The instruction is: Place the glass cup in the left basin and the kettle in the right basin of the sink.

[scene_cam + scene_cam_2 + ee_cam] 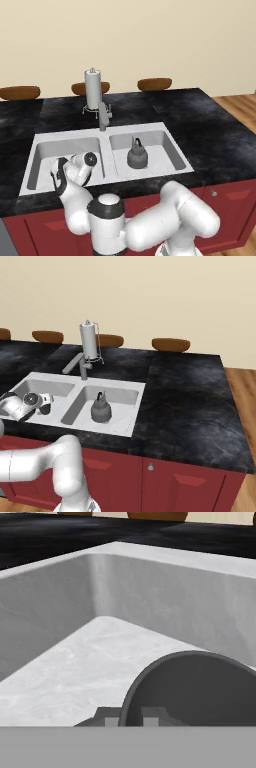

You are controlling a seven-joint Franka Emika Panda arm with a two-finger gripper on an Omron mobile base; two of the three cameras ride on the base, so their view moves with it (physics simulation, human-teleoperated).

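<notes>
The grey metal kettle point(137, 156) point(100, 408) stands upright on the floor of the right basin point(162, 150) point(122, 397). My gripper point(46, 405) point(129, 714) reaches low into the left basin point(45, 150) point(50, 387) point(75, 662) of the sink point(105, 127). In the hand view a dark round rim, the glass cup point(200, 687), sits right at the fingertips, close above the basin floor. The fingertips point(150, 713) stand close together on the cup's edge. The cup's lower part is cut off by the view's bottom.
A grey faucet point(103, 116) point(80, 363) rises behind the divider, with a white paper-towel roll point(93, 89) point(88, 341) behind it. Black marble counter point(200, 125) surrounds the sink. Brown stool seats point(154, 84) line the far edge.
</notes>
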